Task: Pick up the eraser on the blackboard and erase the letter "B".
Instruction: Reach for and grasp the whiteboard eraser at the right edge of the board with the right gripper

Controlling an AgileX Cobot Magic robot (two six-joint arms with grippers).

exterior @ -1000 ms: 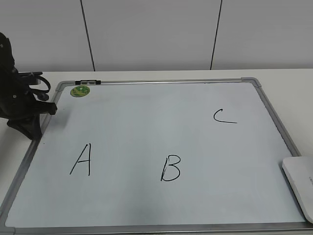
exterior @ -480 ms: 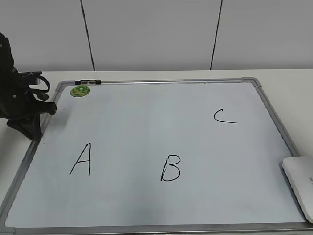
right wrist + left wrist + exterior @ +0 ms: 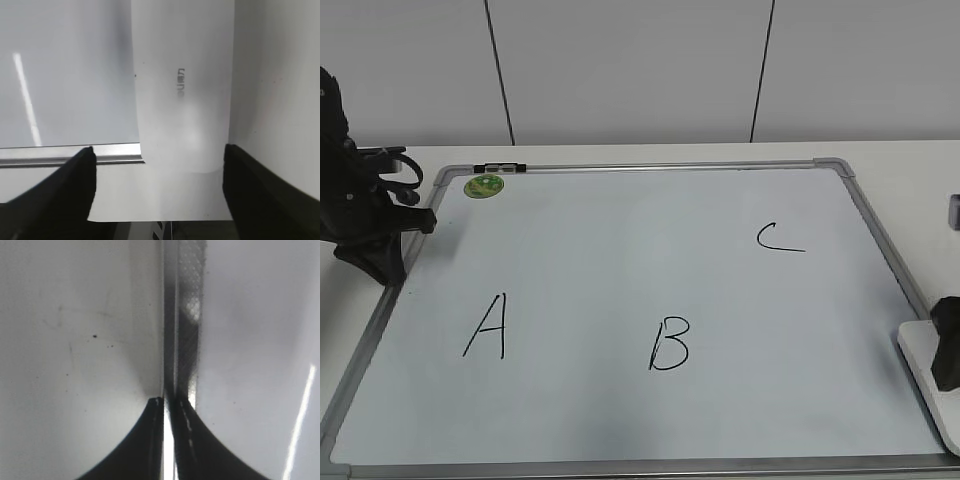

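The blackboard (image 3: 640, 168) is a white dry-erase board with a silver frame, lying flat. The letter "B" (image 3: 669, 344) is in black at its lower middle. The white eraser (image 3: 920, 365) lies at the board's right edge, partly across the frame. In the right wrist view the eraser (image 3: 182, 90) shows small grey lettering. My right gripper (image 3: 159, 150) is open just above it, with one finger (image 3: 75, 185) on each side and not touching it. In the exterior view one dark finger (image 3: 948, 355) covers part of the eraser. My left gripper (image 3: 167, 401) is shut and empty over the board's left frame (image 3: 185, 315), seen in the exterior view (image 3: 392, 262).
A black "A" (image 3: 486, 327) is at the lower left and a black "C" (image 3: 778, 238) at the upper right. A round green magnet (image 3: 484, 185) sits in the far left corner. A small black and silver object (image 3: 500, 167) rests on the top frame.
My right gripper has come into the exterior view from the right edge and now stands over the eraser. The left arm, the eraser and the letters have not moved.
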